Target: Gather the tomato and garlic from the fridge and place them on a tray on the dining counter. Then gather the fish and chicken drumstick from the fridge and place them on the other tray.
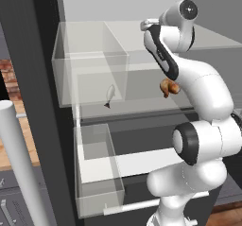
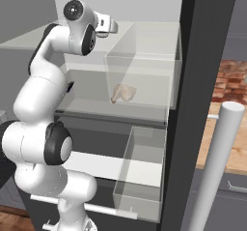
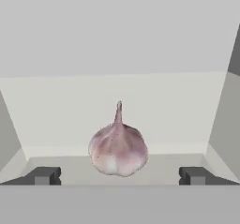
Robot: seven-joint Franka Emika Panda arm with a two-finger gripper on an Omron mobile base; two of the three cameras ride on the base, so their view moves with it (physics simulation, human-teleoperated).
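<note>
**Open claw lined up on the garlic inside the fridge**

In the hand view the gripper (image 3: pixel 119 175) stands wide open, its two dark fingertips (image 3: pixel 43 175) showing at roughly seven and five o'clock with nothing between them but air. The garlic (image 3: pixel 118 148) sits upright on the pale fridge shelf (image 3: pixel 56 106), just past the tips and centred in the gap, stem pointing to twelve o'clock. It does not look touched on either side.

Further out, the base views show the arm reaching into the upper part of the open fridge. On the shelf below, the chicken drumstick (image 2: pixel 123 93) lies at about five o'clock from the wrist in the right base view, and the fish (image 1: pixel 109 96) rests behind a clear bin wall (image 1: pixel 94 55) at nine o'clock from the drumstick in the left base view. The tomato cannot be made out.

The step in hand appears to be picking the garlic. The next move likely calls for a short straight advance until the bulb's widest part lies between the fingers, then closing gently; the round bulb could roll or slip if caught off-centre.
</note>
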